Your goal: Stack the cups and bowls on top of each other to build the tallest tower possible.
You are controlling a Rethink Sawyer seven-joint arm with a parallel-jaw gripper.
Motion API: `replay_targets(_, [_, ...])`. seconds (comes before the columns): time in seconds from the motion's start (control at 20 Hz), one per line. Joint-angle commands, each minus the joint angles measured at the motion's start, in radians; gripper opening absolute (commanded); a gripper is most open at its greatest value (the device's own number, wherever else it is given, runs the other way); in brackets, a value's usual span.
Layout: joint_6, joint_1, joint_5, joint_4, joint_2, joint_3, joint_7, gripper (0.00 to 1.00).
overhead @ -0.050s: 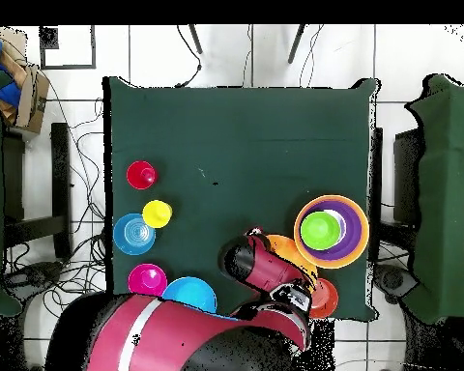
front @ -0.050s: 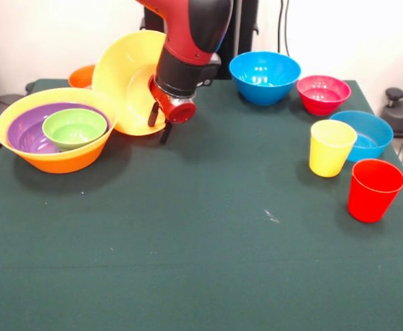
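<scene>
While a three-bowl tower (front @ -0.050s: pixel 56 134) already stands at one side of the green surface (front @ -0.050s: pixel 201 262), most of the building looks to be ahead. That pile has a large yellow-orange bowl (front @ -0.050s: pixel 53 160) as its base, the wide purple bowl (front @ -0.050s: pixel 29 131) nested in it and the small green bowl (front @ -0.050s: pixel 74 127) sitting inside the purple one. Just beside it, the second large yellow bowl (front @ -0.050s: pixel 129 76) is tipped up on edge, its hollow facing the camera, and the gripper (front @ -0.050s: pixel 159 123) hangs at its lower rim; two dark jaws show there with the rim apparently between them, though the contact itself is hard to make out, and I can't tell whether they are closed on this bowl. A small orange bowl (front @ -0.050s: pixel 83 74) peeks out behind the tilted one. Across the surface, well apart from the tower, wait a deep blue bowl (front @ -0.050s: pixel 264 76), a pink-red bowl (front @ -0.050s: pixel 323 93), a shallower blue bowl (front @ -0.050s: pixel 368 134), the yellow cup (front @ -0.050s: pixel 331 147) touching or just beside that blue bowl, and the red cup (front @ -0.050s: pixel 374 189) nearest the camera. By my reading roughly a third is stacked: the tilted yellow bowl, four more bowls and both cups are left to place.
</scene>
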Motion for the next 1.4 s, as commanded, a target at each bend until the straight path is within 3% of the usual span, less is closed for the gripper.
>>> replay_targets(0.05, [0.070,0.015,0.103,-0.153,0.047,0.101,0.156,0.00])
replay_targets(0.35, [0.116,0.024,0.113,-0.167,0.038,0.095,0.129,0.00])
replay_targets(0.4, [0.117,0.026,0.113,-0.169,0.039,0.093,0.124,1.00])
replay_targets(0.9, [0.188,0.031,0.114,-0.194,0.046,0.083,0.118,1.00])
replay_targets(1.4, [0.192,0.031,0.142,-0.205,0.061,0.101,0.143,1.00])
